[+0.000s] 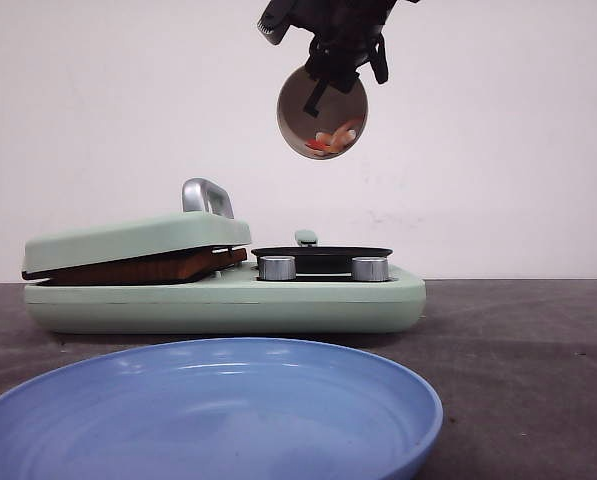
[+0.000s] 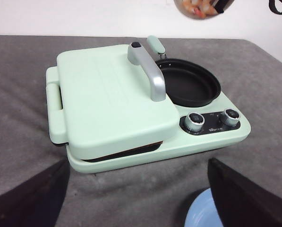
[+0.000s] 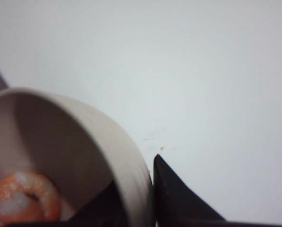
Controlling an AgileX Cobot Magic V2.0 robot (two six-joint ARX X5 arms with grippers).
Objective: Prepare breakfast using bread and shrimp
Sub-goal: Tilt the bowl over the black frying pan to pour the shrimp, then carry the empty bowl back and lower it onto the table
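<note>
behind everything stands a plain white wall, and below it a dark grey table (image 1: 538, 340) carries our green cooker (image 1: 308, 303) and a blue plate (image 1: 208, 410) at the near edge.

our right gripper (image 1: 330, 62) is pinched on the rim of a small bowl (image 1: 321, 112), one finger inside and one outside, holding it high and tipped on its side. the shrimp (image 1: 335, 138) lie in the bowl's lowest part, close under the fingers. almost straight below the bowl sits the black pan (image 2: 190, 86), which looks bare. the cooker's lid (image 2: 110, 97) is down, to the left of that gripper, with a brown edge showing in the gap under it; this may be the bread, but we cannot tell.

our left gripper (image 2: 141, 201) hangs spread and empty, high up and well back from the cooker, with the plate well below and off to its right.

we judge the step in hand to be pouring the shrimp into the pan. the next move calls for tipping the bowl further while keeping it over the pan, perhaps lower, so that the pieces do not bounce out.
</note>
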